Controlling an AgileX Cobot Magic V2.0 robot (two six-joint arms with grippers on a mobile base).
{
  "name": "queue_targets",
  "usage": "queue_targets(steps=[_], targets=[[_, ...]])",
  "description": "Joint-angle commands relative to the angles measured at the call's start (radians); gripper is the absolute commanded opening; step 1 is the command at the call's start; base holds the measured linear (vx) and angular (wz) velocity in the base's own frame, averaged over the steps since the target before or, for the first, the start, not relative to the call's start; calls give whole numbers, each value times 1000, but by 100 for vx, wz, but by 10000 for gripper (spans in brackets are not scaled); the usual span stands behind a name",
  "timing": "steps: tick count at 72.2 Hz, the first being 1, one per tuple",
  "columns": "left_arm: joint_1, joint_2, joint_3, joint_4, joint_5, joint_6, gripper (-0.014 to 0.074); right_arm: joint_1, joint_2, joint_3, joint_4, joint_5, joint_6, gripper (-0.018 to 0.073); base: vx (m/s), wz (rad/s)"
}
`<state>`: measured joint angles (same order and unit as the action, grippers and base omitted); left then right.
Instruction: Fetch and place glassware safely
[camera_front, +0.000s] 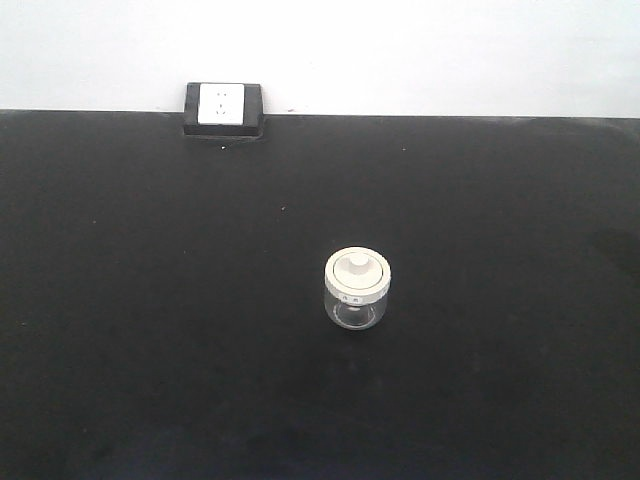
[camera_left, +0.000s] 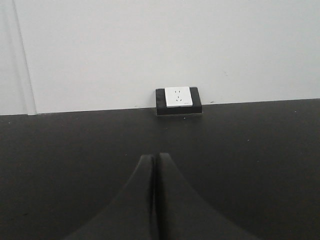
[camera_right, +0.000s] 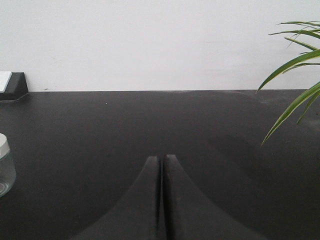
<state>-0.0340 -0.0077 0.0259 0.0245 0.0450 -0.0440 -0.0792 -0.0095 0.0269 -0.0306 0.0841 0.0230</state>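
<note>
**Jar alone on the black table, both grippers pressed closed and empty**

In the left wrist view, the left gripper (camera_left: 154, 165) is seen nearest, its two dark fingers brought together so that only a thin seam is left between them; nothing is held. The lower parts of the fingers are cut off by the bottom edge. In the right wrist view the right gripper (camera_right: 162, 162) is shown in the same way, fingers closed on one another with nothing between them, and it too is cropped at the bottom edge. Neither gripper is seen in the front-facing view.

The glass jar (camera_front: 357, 289) is seen standing upright on the black table (camera_front: 150, 300), somewhat right of centre in the front-facing view, well apart from everything else. Its cream-white lid (camera_front: 357, 273) is seated on top, with a round knob at the middle; small marks on the lid's rim are visible but cannot be read. In the right wrist view only a sliver of the jar (camera_right: 5, 167) is caught at the left edge, the rest being cut off, and it is set well to the left of the closed fingers.

Farther back, a white wall socket in a black housing (camera_front: 222, 107) is placed at the table's rear edge against the pale wall (camera_front: 450, 50). At the right of the right wrist view, green plant leaves (camera_right: 295, 75) are partly shown, their base being out of frame.
</note>
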Motion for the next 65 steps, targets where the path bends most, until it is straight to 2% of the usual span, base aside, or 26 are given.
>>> queue_targets(steps=[1, 65], targets=[[0, -17, 31, -9, -77, -2, -7, -6, -12, 20, -5, -78, -4, -8, 0, 0], [0, -17, 31, -9, -77, -2, -7, -6, -12, 20, -5, -71, -6, -8, 0, 0]])
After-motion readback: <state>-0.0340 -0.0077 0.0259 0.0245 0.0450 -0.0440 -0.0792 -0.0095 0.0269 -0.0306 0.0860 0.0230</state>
